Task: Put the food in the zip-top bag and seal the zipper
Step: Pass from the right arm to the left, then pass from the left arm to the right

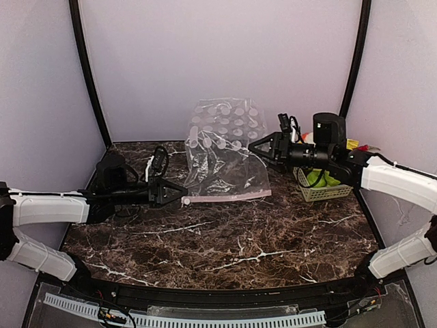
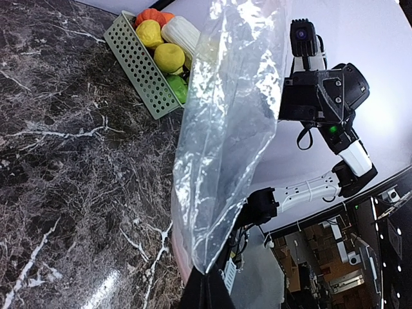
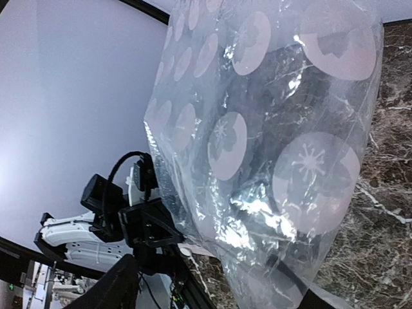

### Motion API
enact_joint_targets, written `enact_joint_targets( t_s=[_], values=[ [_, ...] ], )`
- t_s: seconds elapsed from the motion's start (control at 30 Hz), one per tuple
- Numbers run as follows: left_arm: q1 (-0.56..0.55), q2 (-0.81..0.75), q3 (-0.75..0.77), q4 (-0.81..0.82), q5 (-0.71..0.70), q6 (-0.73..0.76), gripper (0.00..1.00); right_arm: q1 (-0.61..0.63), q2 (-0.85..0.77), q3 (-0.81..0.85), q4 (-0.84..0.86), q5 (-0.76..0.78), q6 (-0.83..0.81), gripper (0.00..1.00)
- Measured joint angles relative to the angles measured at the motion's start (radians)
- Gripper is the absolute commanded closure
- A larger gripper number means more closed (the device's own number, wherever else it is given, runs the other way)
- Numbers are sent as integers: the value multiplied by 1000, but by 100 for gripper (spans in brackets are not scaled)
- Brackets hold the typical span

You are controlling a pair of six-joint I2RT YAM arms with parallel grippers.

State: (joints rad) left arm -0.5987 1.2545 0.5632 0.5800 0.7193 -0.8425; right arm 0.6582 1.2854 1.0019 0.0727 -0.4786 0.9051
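The zip-top bag [image 1: 222, 147] is held up above the table, clear with pale round dots. Its pink zipper [image 1: 229, 197] lies along the bottom edge. My left gripper [image 1: 183, 199] is shut on the bag's lower left corner, by the zipper's end. In the left wrist view the bag [image 2: 225, 129] rises straight out of that shut gripper [image 2: 207, 283]. My right gripper [image 1: 251, 145] is open beside the bag's right side. In the right wrist view the bag [image 3: 270, 148] fills the space ahead of the spread fingers [image 3: 112, 290]. The food [image 2: 168, 56] lies in the basket.
A pale green mesh basket [image 1: 324, 193] sits at the right behind my right arm, also seen from the left wrist [image 2: 138, 64]. The dark marble table [image 1: 225, 239] is walled by grey panels with black poles at the back corners.
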Motion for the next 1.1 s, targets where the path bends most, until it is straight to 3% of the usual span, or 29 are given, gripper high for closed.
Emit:
enact_joint_targets(
  t_s=[0.2,0.33,0.6,0.83,1.1],
  values=[
    [0,-13,46,-108,-18,-35,99,-3,-47,-2,-154,117,-114,15],
    [0,-19,60,-147,-30,-64,99,-3,-113,5,-240,200,-206,13],
    [0,-22,81,-190,-33,-128,99,33,-119,34,-267,176,-413,22],
    [0,-36,123,-221,-63,-185,99,257,25,98,-265,191,-601,28],
    [0,-43,123,-242,-89,-225,99,426,183,171,-234,339,-793,37]
  ],
)
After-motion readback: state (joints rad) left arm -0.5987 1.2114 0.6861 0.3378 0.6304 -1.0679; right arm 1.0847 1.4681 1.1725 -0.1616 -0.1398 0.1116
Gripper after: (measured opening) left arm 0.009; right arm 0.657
